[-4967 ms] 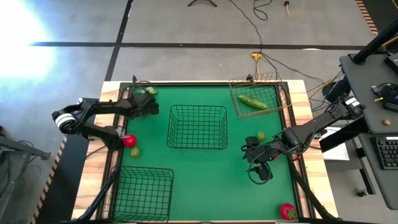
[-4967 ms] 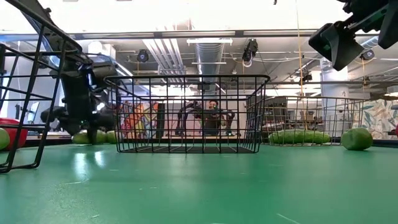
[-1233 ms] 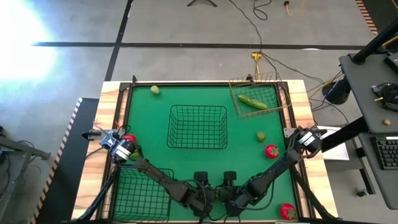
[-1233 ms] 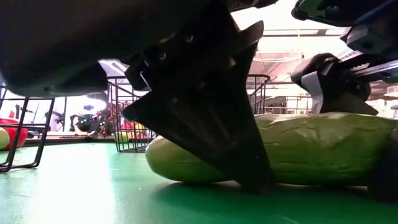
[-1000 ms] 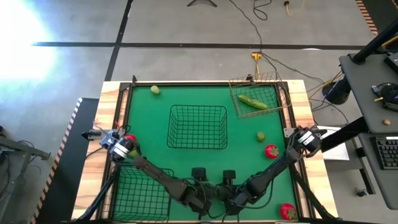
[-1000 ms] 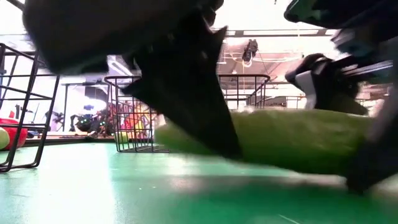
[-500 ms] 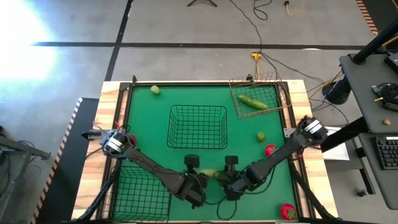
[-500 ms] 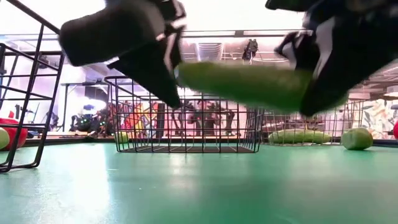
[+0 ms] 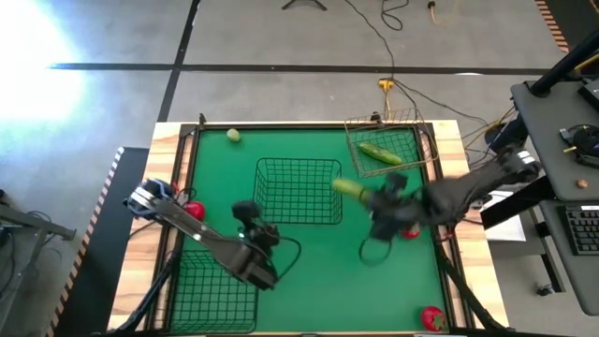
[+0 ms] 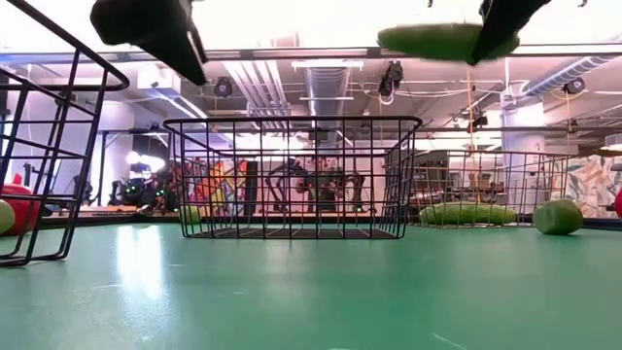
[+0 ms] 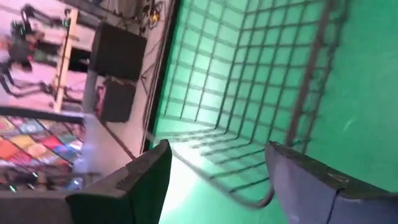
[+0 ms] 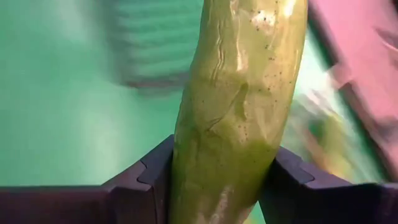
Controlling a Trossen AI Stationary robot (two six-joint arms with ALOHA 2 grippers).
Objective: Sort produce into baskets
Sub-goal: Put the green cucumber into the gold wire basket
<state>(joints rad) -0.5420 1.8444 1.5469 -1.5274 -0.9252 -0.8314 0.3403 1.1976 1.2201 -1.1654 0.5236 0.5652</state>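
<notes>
Green cucumber [image 9: 348, 188] in air, by centre basket [image 9: 298, 190].

My high camera looks straight down on the worktop [image 9: 309, 281]; my low one sits level, sharing the middle basket [image 9: 298, 190] at twelve o'clock.

No writing can be read anywhere in these views. Nothing on the table or in the room behind shows legible words, labels or numbers.

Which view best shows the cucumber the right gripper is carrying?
Right wrist view: the cucumber fills the frame, clamped in the right gripper. The high view shows it small and blurred, the low view only its underside, and the left wrist view misses it.
</notes>
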